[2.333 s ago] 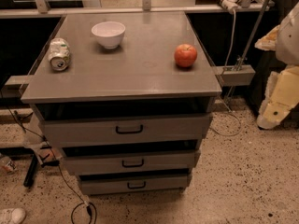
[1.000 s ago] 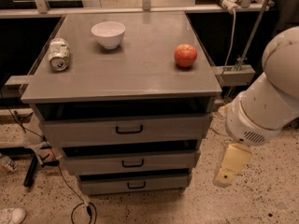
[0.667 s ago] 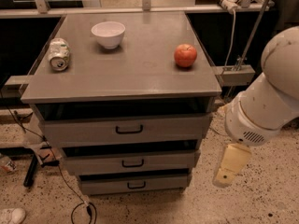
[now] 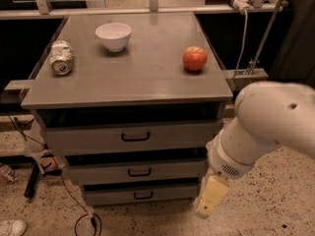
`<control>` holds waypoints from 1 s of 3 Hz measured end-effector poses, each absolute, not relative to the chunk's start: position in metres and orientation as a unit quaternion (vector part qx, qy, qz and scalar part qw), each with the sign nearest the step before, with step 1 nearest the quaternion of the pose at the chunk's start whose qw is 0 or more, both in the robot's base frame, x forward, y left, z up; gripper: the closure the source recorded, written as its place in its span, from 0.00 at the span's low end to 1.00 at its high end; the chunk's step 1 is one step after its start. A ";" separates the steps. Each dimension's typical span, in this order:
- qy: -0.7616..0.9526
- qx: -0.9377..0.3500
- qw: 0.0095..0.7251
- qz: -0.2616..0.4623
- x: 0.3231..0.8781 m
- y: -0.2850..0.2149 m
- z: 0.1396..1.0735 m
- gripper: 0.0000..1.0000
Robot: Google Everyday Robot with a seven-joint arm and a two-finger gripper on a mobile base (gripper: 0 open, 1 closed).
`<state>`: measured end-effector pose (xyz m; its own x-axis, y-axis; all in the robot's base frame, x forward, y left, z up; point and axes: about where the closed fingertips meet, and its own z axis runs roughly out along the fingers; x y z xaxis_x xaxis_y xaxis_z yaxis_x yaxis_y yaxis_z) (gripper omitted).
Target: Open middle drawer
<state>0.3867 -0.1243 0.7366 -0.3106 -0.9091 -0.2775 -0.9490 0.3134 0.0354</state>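
A grey desk (image 4: 147, 85) stands on a speckled floor, with 3 grey drawers stacked under its top. The middle drawer (image 4: 98, 173) sits between the taller top drawer (image 4: 83, 140) and the narrower bottom drawer (image 4: 108, 196). Its flat front carries a small black bar handle (image 4: 139, 172) at the centre, and a dark gap shows above the front. The white robot arm (image 4: 268, 127) comes in from the right edge, low and in front of the desk's right side. Its cream-coloured pincer (image 4: 209, 199) hangs down just right of the bottom drawer and below the middle drawer's right end, well apart from the handle. Whether the pincer is apart or together I cannot tell. On the desk top a white bowl (image 4: 113, 36) stands toward the back, a crushed can (image 4: 61, 57) lies on its side at the left, and a red apple (image 4: 195, 58) rests at the right. A black cable (image 4: 81, 215) trails on the floor at the left.
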 end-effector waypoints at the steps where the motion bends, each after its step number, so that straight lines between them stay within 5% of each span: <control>1: 0.817 -0.556 0.101 0.120 0.392 -0.095 0.681 0.00; 3: 0.843 -0.508 0.095 0.148 0.402 -0.072 0.640 0.00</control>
